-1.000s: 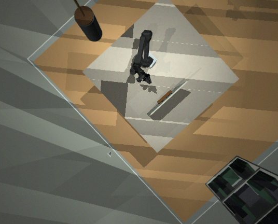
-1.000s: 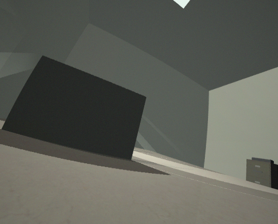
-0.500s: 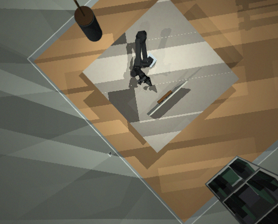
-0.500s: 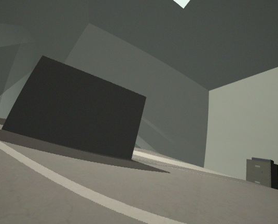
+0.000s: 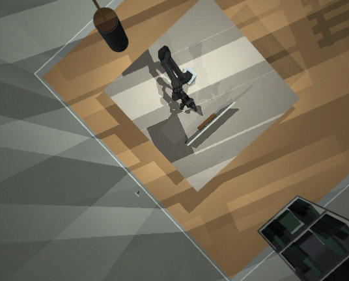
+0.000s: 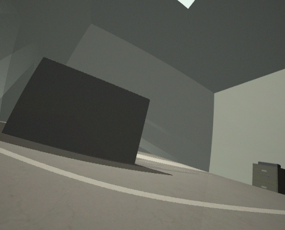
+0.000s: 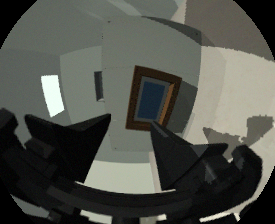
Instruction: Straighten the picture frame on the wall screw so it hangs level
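The picture frame (image 5: 207, 121) (image 7: 134, 100), brown with a blue picture, hangs on the upright grey panel (image 5: 226, 110) (image 6: 77, 112) (image 7: 118, 45). The wrist view is turned sideways, with the table surface at its right. There the frame slants against the panel's edges; its end nearer the image bottom looks higher, which is the left end seen from the arm. My gripper (image 5: 189, 110) (image 7: 131, 120) is open and empty, in front of the frame with a gap in the top view. One fingertip overlaps the frame's lower image edge. The screw and notched strip are hidden.
The arm (image 5: 176, 78) reaches from its base toward the panel. A white-blue plate (image 5: 193, 77) lies beside it. A dark cylinder (image 5: 115, 37) with a brown top and a dark shelf unit (image 5: 312, 237) stand away from the work area. Shadows cross the floor.
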{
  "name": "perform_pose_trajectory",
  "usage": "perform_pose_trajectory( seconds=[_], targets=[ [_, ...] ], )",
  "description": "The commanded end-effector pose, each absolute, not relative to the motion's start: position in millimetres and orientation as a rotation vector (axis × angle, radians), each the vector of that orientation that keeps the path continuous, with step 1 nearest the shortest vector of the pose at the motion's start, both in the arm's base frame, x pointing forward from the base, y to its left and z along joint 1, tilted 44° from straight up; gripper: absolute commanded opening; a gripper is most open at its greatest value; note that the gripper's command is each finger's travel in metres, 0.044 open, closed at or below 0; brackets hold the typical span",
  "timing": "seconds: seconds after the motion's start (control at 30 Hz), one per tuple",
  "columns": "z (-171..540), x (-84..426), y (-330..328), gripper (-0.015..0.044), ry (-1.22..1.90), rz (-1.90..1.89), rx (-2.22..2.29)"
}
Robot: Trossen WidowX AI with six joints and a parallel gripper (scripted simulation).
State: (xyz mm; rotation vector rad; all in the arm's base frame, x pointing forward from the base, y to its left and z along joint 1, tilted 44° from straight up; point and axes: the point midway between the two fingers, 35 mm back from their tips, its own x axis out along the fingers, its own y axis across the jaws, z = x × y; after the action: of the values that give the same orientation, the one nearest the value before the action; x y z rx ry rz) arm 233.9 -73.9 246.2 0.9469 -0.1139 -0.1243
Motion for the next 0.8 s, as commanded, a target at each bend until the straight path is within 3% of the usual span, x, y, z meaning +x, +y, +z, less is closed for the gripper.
perform_pose_trajectory(
  seconds=[0.0, 0.3, 0.77],
  targets=[
    [244, 228, -72, 0.026, -0.112, -0.127, 0.937],
    [246, 233, -74, 0.026, -0.113, -0.127, 0.937],
    [247, 306, -85, 0.026, -0.116, -0.125, 0.938]
  ],
)
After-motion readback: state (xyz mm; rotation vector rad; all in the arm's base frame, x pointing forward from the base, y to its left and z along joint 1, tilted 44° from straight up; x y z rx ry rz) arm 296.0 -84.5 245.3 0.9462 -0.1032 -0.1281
